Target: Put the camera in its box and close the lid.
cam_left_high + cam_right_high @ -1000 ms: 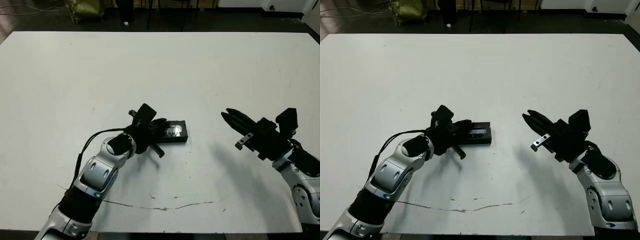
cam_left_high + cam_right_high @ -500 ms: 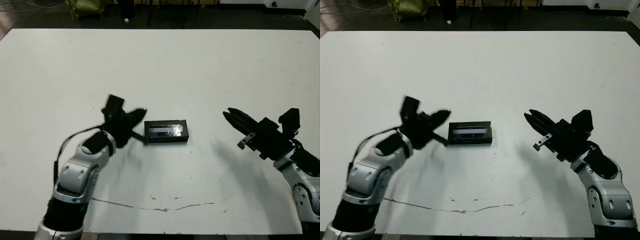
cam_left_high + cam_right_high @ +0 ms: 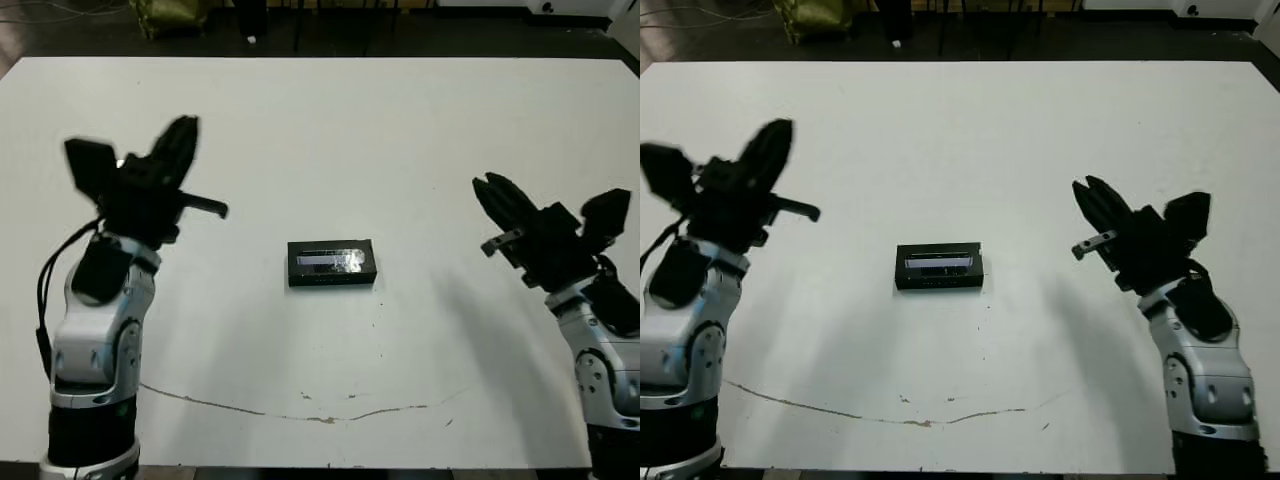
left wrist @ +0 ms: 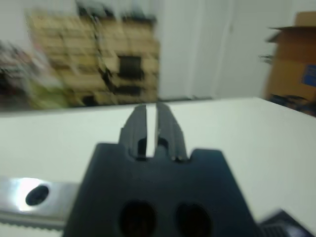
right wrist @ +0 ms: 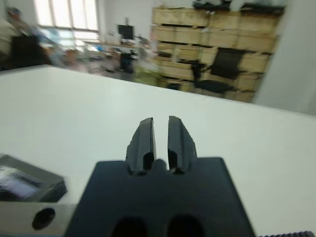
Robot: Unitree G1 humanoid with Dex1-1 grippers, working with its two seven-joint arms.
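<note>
Left end effector (image 3: pixel 180 140) raised off lid (image 3: pixel 332 262) | both end effectors (image 3: pixel 497 193) closed, empty

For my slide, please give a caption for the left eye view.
Closed box with its lid on sits mid-table; left gripper and right gripper are both raised clear.

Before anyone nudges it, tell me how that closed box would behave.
The box looks low and flat, so it would likely slide on the smooth table rather than tip. Its square edges suggest stiffness. The glossy lid may be slippery.
</note>
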